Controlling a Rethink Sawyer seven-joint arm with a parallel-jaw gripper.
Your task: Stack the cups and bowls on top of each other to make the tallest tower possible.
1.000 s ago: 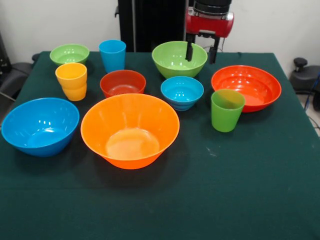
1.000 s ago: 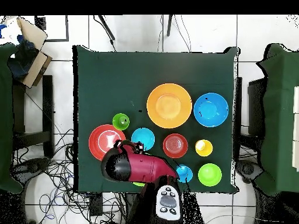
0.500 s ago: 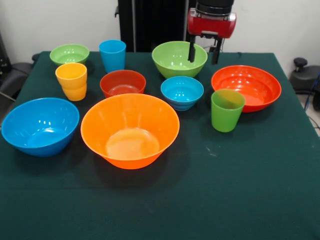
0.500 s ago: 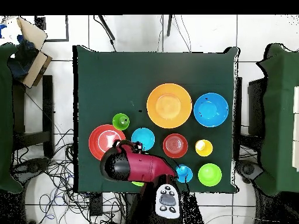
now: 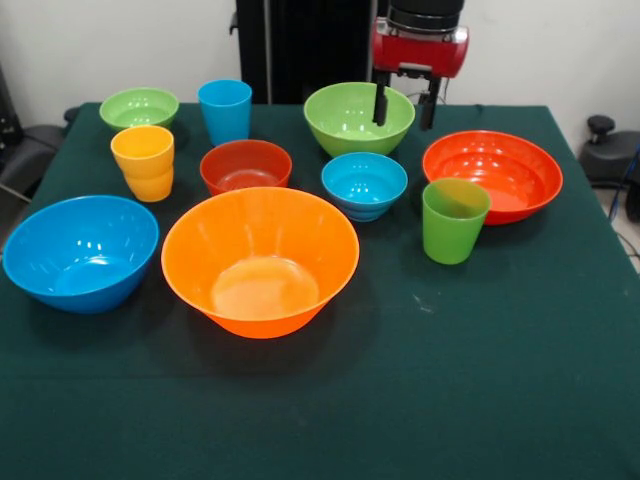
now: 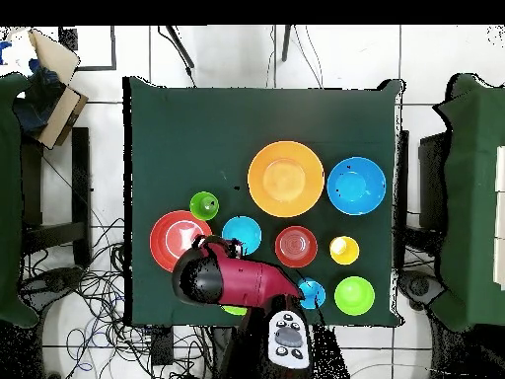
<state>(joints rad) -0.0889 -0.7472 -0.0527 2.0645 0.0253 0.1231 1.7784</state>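
Observation:
My gripper [image 5: 403, 106] hangs open and empty over the right rim of the medium green bowl [image 5: 350, 118]. All cups and bowls stand apart on the green table [image 5: 540, 400]; no tower stands. The blue cup [image 5: 225, 111], the yellow-orange cup [image 5: 143, 162] and the green cup [image 5: 454, 220] are upright. A small green bowl [image 5: 139, 107], small red bowl [image 5: 246, 166], small blue bowl [image 5: 364, 185], wide red-orange bowl [image 5: 492, 173], large orange bowl [image 5: 260, 260] and large blue bowl [image 5: 80, 250] surround them. In the overhead view the red arm [image 6: 222, 281] covers the gripper and most of the medium green bowl.
A black chair base [image 5: 600, 130] stands off the table's right side. Cables lie on the floor [image 6: 99, 286] near the robot's base, and a cardboard box [image 6: 54, 69] sits beyond one table corner. Dark tables flank both sides in the overhead view.
The gripper has stayed by the green bowl's rim. Nothing on the table has moved.

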